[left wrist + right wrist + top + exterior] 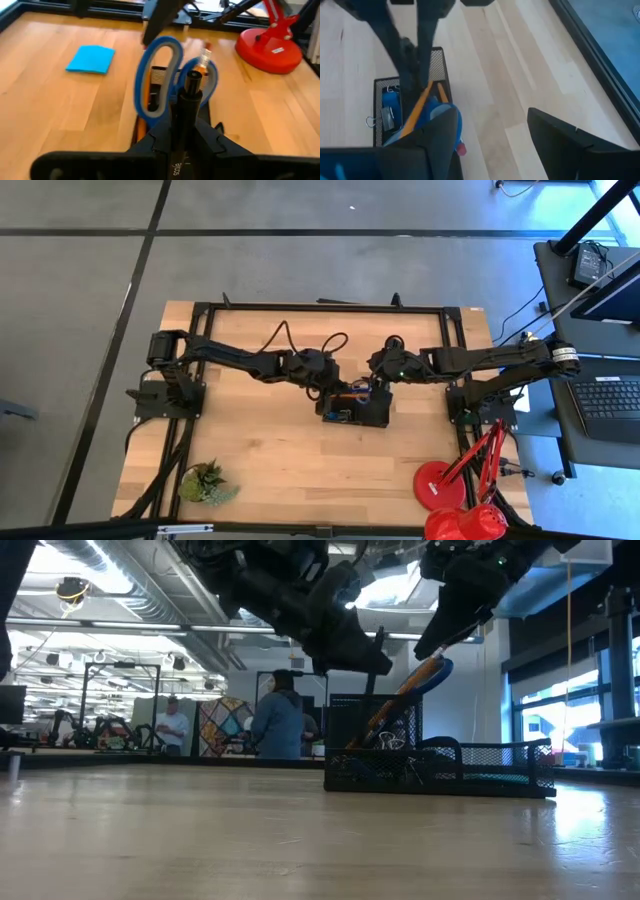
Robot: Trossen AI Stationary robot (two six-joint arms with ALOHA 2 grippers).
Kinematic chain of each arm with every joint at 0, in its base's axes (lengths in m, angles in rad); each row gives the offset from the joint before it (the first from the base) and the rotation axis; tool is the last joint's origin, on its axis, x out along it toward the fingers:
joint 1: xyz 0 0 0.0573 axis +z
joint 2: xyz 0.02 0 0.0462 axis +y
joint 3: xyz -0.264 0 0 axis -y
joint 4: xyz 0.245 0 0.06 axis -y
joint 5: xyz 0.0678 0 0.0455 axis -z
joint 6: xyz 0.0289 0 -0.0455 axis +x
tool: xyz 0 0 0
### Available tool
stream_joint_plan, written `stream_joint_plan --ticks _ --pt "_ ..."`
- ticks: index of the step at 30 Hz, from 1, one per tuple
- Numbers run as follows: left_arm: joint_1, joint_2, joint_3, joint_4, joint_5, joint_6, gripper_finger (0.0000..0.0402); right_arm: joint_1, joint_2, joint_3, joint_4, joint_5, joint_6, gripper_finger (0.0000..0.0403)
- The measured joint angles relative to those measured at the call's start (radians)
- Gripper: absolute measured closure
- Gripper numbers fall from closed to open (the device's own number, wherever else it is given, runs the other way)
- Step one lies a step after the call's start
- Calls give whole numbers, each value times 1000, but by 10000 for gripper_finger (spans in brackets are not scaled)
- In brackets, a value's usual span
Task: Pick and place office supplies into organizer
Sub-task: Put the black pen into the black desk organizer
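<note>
The black mesh organizer (352,408) stands mid-table. Blue-handled scissors (157,75) and orange pencils (400,705) stand upright in its tall compartment (370,740). Binder clips (387,117) lie in a low compartment. My left gripper (325,387) is over the organizer's tall compartment, shut on a black pen (185,110). The pen's free end (193,77) is by the scissors' handles. My right gripper (492,130) hovers open and empty above the organizer's far right side. A square blue note pad (91,59) lies flat on the table. My left gripper pinches the black pen between its two fingers near the pen's rear end (177,150). The pen runs forward along the fingers. It stands nearly upright over the organizer's tall compartment. Whether its free end touches the scissors I cannot tell.
A red desk lamp (455,500) stands at the near right corner. A small green plant (205,482) sits at the near left. Bare wood lies on both sides of the organizer. People stand in the room behind the table (280,720).
</note>
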Motion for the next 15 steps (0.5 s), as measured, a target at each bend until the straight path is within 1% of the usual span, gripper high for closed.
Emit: stream_joint_plan --ticks 5,9,15 --pt "5 0 0 -19 -9 0 369 0 0 0 3 0 1 159" --pt "5 0 0 -67 -9 13 369 0 0 0 3 0 2 159" --pt "3 0 0 -71 -8 16 369 0 0 0 3 0 2 159"
